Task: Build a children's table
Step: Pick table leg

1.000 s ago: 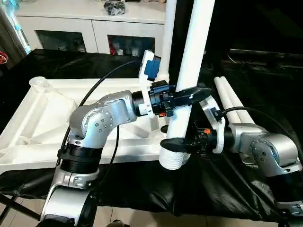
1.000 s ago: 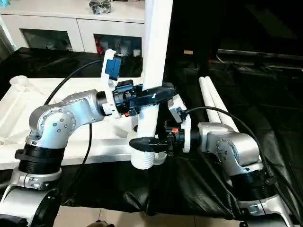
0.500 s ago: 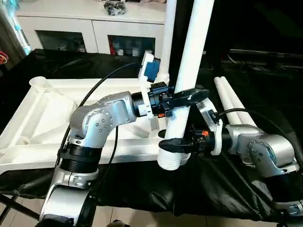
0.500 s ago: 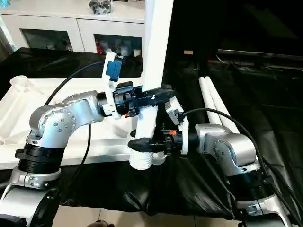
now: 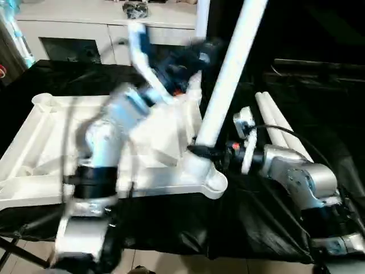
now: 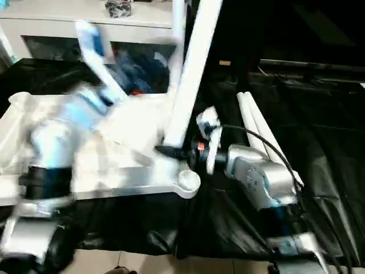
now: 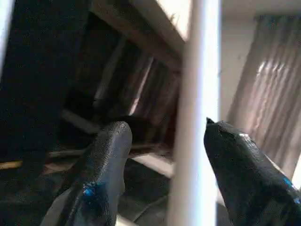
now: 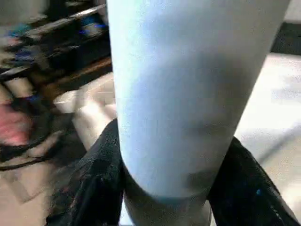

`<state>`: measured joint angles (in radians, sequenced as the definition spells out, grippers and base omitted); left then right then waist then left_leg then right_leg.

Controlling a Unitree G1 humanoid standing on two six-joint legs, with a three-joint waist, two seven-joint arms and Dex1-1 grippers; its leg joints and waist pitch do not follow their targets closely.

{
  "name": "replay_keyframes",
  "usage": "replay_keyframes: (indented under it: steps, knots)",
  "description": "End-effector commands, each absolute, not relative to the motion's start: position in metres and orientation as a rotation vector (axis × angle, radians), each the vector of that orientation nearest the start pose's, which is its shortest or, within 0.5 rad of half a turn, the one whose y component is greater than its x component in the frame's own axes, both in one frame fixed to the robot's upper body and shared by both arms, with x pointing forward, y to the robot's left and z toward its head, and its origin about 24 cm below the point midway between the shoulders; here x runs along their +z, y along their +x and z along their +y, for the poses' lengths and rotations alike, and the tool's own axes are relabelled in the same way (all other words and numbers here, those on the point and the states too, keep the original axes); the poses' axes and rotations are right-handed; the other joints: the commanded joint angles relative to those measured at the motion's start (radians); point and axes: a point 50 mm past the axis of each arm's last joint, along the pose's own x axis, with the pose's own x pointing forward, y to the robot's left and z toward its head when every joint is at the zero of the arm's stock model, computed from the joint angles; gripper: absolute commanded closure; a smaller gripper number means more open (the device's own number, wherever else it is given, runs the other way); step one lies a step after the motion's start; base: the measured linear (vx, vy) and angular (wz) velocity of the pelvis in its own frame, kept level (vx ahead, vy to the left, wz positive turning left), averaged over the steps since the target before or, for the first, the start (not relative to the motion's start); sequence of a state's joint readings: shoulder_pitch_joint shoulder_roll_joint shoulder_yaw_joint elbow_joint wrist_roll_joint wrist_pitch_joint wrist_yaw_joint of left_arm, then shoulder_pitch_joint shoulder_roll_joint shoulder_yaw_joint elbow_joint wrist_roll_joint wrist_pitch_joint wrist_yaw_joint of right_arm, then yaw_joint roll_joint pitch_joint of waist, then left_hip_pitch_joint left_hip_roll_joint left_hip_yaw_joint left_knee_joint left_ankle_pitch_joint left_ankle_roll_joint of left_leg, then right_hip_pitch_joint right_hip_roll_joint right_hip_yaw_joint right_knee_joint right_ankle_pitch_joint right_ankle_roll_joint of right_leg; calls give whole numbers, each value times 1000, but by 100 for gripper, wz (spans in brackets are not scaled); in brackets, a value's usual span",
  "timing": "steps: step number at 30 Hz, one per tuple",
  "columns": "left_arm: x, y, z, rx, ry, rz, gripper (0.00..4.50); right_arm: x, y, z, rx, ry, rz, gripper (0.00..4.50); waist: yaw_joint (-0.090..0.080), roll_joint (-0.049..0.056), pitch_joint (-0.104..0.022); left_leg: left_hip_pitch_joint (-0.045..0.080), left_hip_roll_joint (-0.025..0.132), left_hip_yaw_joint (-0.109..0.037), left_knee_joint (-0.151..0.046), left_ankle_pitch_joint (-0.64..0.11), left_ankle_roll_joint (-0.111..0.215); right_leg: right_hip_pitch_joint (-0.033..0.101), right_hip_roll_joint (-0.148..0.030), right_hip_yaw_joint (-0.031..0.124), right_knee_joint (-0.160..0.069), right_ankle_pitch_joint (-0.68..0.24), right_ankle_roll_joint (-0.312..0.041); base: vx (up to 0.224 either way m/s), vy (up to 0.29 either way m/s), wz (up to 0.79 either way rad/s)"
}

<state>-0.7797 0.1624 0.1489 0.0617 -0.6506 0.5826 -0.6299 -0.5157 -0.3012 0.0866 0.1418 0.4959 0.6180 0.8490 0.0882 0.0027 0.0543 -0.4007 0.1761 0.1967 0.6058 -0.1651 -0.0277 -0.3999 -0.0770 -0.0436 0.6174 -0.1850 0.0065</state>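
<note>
Both right fingers (image 8: 99, 183) clamp the leg (image 5: 228, 80) (tilted).

Head stereo pair: high, looking forward and down over both forearms at the upturned table top (image 5: 40, 142), cabinet (image 5: 85, 40) at 11 o'clock. The two eyes share the whole scene, offset sideways. Left wrist camera: looks along its own fingers (image 7: 106, 155), level or upward, a white leg (image 7: 200, 117) between them, curtains behind. Right wrist camera: very close on the tilted leg (image 8: 188, 94), also seen by the head pair (image 5: 225, 85).
</note>
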Motion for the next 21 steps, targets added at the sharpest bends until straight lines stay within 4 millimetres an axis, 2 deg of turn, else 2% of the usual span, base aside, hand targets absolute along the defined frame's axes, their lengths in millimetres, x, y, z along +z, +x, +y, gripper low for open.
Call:
replay_keyframes:
  steps: [1,2,3,4,6,7,8,9,10,11,13,14,15,16,17,18,21]
  knots:
    - [213,330,110,-1006,-233,-180,156,117,317,-120,1013,143,217,259,4,-18,-75,31,47,-23,-65,-127,2,43,-61,34,-62,-164,-192,0,0,0]
    - [206,327,111,-1024,-176,-147,156,117,318,-122,995,133,218,260,3,-7,-75,30,48,-25,-67,-117,1,42,-61,34,-60,-159,-183,0,0,0]
    - [196,324,112,-1044,-101,-104,156,117,319,-124,973,129,218,260,1,-8,-75,33,47,-22,-66,-116,-2,40,-57,35,-60,-145,-182,0,0,0]
    - [186,322,113,-1054,-32,-71,156,117,320,-127,955,130,215,260,2,5,-75,33,47,-25,-67,-118,-7,39,-58,35,-59,-142,-183,0,0,0]
    - [159,315,113,-1105,114,32,156,117,319,-134,917,121,214,260,1,10,-77,40,49,-23,-70,-148,-20,34,-55,36,-59,-128,-181,0,0,0]
    - [148,311,112,-1126,170,68,156,117,318,-137,902,115,211,260,5,19,-78,41,50,-26,-71,-152,-24,34,-56,35,-61,-121,-181,0,0,0]
    - [148,311,112,-1126,170,68,156,117,318,-137,902,115,211,260,1,11,-77,38,50,-24,-73,-163,-32,37,-55,36,-59,-109,-180,0,0,0]
    - [125,300,111,-1214,224,159,156,119,316,-142,888,101,209,260,2,27,-76,42,49,-25,-73,-178,-43,35,-55,36,-61,-108,-183,0,0,0]
    - [113,297,112,-1254,247,203,156,119,315,-145,883,89,214,260,-3,14,-74,41,48,-22,-74,-191,-43,35,-53,37,-66,-117,-181,0,0,0]
    - [113,297,112,-1254,247,203,156,119,315,-145,883,89,214,260,-3,13,-74,40,47,-22,-75,-202,-46,39,-54,39,-64,-131,-180,0,0,0]
    - [96,296,112,-1276,286,261,156,118,314,-149,878,67,227,260,-7,8,-73,38,47,-22,-76,-220,-51,38,-57,39,-66,-157,-185,0,0,0]
    - [96,296,112,-1276,286,261,156,118,314,-149,878,67,227,260,-9,9,-70,38,47,-23,-76,-239,-54,39,-59,41,-70,-194,-180,0,0,0]
    - [85,296,113,-1283,344,297,156,118,311,-149,893,66,234,260,-9,16,-70,39,46,-25,-76,-251,-55,38,-61,41,-73,-219,-177,0,0,0]
    - [84,296,114,-1284,347,298,156,118,311,-149,894,66,235,260,-13,11,-68,37,46,-25,-79,-261,-53,38,-59,41,-79,-237,-169,0,0,0]
    - [78,296,116,-1276,352,328,156,118,311,-148,895,55,236,260,-19,12,-69,39,46,-26,-79,-278,-58,37,-60,41,-78,-263,-162,0,0,0]
    - [75,297,118,-1270,368,339,174,117,311,-148,893,50,236,260,-20,16,-70,39,46,-27,-78,-278,-60,38,-61,41,-77,-263,-166,0,0,0]
    - [68,298,123,-1268,386,381,195,117,310,-146,890,55,232,260,-29,15,-70,37,46,-28,-78,-277,-57,37,-60,40,-77,-256,-177,0,0,0]
